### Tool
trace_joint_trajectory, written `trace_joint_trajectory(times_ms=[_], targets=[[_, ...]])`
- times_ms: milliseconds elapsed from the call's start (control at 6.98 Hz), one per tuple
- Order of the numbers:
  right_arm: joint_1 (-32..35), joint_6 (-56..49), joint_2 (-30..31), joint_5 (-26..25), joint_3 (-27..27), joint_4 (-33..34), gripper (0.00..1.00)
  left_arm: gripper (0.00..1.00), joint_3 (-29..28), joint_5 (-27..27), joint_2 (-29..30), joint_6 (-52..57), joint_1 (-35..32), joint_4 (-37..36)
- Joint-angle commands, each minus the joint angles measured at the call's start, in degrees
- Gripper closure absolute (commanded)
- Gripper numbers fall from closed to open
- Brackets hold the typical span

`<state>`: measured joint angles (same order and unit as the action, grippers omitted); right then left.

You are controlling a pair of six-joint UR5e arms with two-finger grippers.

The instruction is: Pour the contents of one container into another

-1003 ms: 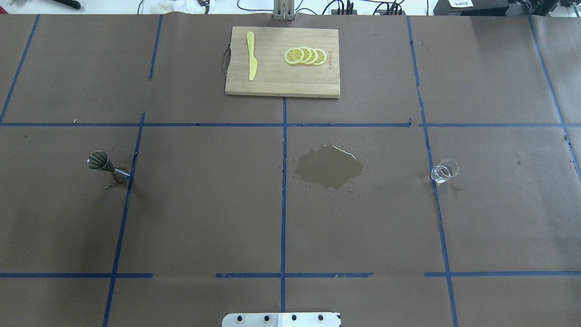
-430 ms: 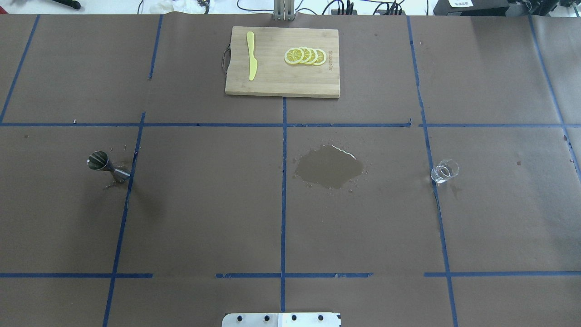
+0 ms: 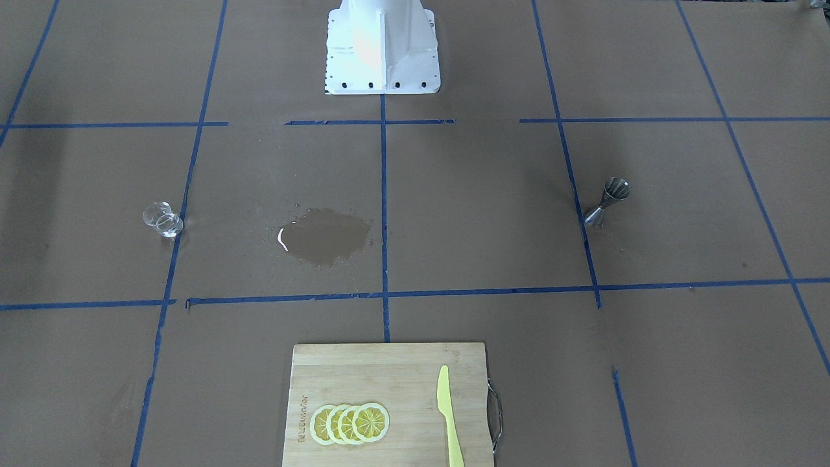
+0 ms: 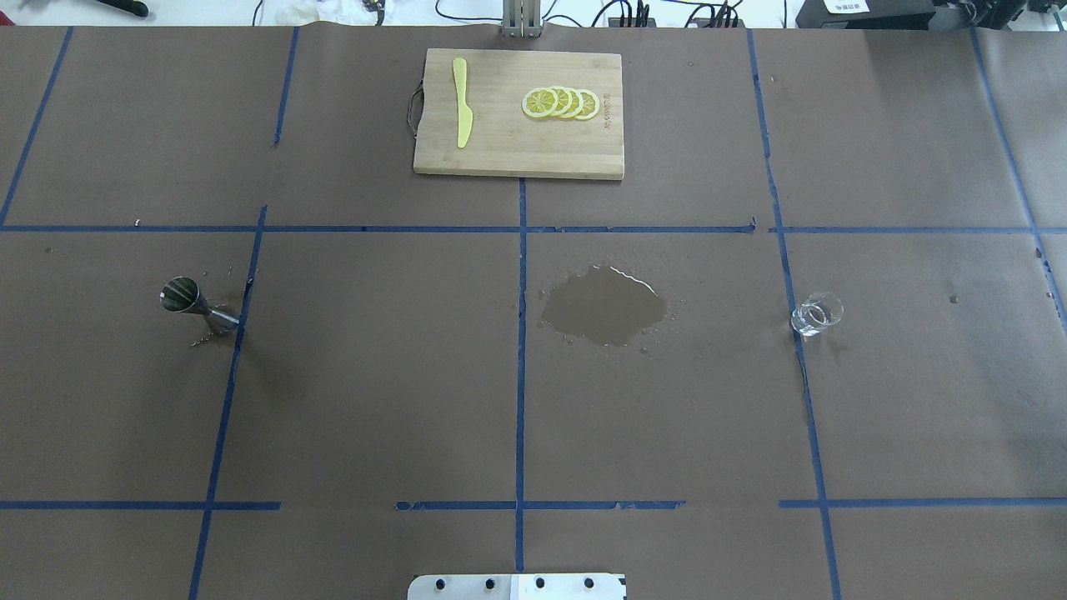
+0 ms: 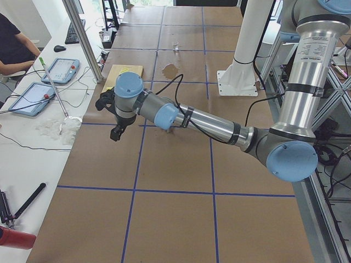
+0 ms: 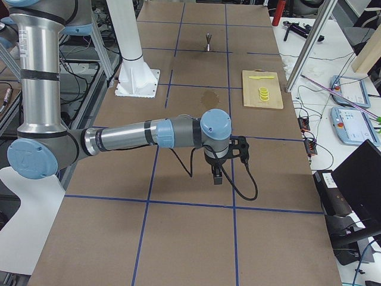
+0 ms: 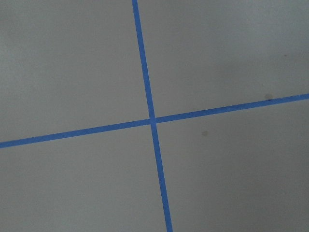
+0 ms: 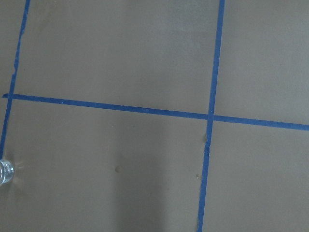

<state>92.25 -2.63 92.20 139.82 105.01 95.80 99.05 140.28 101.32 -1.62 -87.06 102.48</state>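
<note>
The clear glass cup (image 4: 817,313) stands upright on the table's right side, also seen in the front view (image 3: 163,219) and at the right wrist view's left edge (image 8: 5,171). The steel jigger (image 4: 196,305) stands upright far to the left (image 3: 608,200), with small wet spots around its foot. Neither gripper shows in the overhead or front view. The left gripper (image 5: 116,133) hangs over bare paper in the exterior left view. The right gripper (image 6: 217,177) does the same in the exterior right view. Both are open.
A wet puddle (image 4: 604,306) lies between cup and jigger, right of the centre tape line. A wooden cutting board (image 4: 500,154) at the far edge carries a yellow knife (image 4: 461,102) and lemon slices (image 4: 560,102). The robot base (image 3: 381,45) sits at the near edge.
</note>
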Motion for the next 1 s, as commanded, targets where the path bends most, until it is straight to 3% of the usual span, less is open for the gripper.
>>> trace_joint_trajectory(times_ms=[0, 287, 430, 860], targets=[[-0.48, 0.26, -0.18, -0.08, 0.54, -0.09, 0.00, 0.00, 3.14, -0.35, 3.61, -10.95, 5.72, 0.62], [-1.27, 7.60, -0.27, 0.53, 3.33, -0.09, 0.00, 0.00, 13.21, -4.47, -0.04, -27.12, 12.75, 0.44], [-3.72, 14.00, -0.09, 0.80, 6.57, 0.00, 0.00, 0.00, 18.49, -11.97, -3.55, -34.69, 17.92, 0.53], [-8.98, 15.91, 1.83, 0.55, 11.94, 0.27, 0.00, 0.00, 31.60, -28.94, -14.19, -57.07, 33.90, 3.32]])
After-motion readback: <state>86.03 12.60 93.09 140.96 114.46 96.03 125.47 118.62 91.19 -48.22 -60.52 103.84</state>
